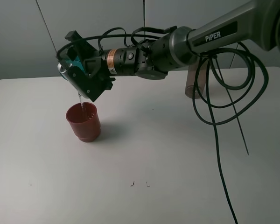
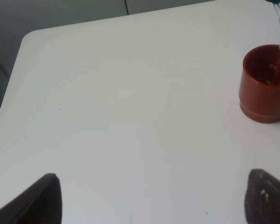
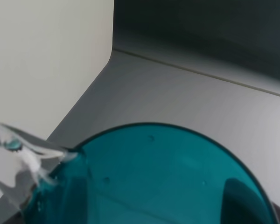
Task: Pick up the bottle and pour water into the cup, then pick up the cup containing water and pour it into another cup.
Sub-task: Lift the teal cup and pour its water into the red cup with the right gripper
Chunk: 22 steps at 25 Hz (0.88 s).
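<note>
My right gripper [image 1: 84, 65] reaches across to the left side and is shut on the cup [image 1: 76, 61], a teal translucent tumbler tipped steeply over. A thin stream of water [image 1: 80, 100] falls from its rim into another cup [image 1: 84, 122], red-brown and upright on the table just below. The right wrist view is filled by the teal cup [image 3: 154, 177], with water [image 3: 23, 154] spilling off its lip. The bottle [image 1: 196, 81] stands at the back right, mostly hidden behind the arm and cables. My left gripper [image 2: 151, 200] is open and empty, with the red-brown cup [image 2: 266, 84] well off to one side.
Black cables [image 1: 214, 107] hang from the right arm and trail over the white table [image 1: 177, 154] toward its front edge. A grey wall stands behind the table's far edge.
</note>
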Each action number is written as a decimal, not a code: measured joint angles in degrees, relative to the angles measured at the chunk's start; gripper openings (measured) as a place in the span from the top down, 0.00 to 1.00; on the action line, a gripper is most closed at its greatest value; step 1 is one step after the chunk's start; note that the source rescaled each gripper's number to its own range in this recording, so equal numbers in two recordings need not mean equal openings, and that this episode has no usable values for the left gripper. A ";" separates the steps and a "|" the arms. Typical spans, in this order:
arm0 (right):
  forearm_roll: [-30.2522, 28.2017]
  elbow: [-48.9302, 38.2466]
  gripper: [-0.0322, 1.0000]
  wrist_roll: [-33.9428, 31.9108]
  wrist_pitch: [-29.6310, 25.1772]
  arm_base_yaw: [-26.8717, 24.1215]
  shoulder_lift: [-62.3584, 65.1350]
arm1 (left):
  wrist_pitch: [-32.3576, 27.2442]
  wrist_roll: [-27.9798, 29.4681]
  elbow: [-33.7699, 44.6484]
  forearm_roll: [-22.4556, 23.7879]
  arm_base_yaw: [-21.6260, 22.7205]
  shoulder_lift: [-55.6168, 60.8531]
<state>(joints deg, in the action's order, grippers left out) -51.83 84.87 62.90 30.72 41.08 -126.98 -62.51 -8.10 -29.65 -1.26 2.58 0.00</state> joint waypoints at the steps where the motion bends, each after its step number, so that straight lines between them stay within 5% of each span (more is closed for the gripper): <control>1: 0.15 0.00 0.89 0.81 0.12 0.00 0.00 | 0.00 0.00 0.00 0.00 0.00 0.00; 22: 4.36 0.00 0.89 6.97 4.10 0.00 0.00 | 0.00 0.00 0.00 0.10 0.00 0.00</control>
<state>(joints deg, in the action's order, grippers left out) -47.46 84.87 69.87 34.81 41.08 -126.98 -62.51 -8.10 -29.65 -1.16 2.58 0.00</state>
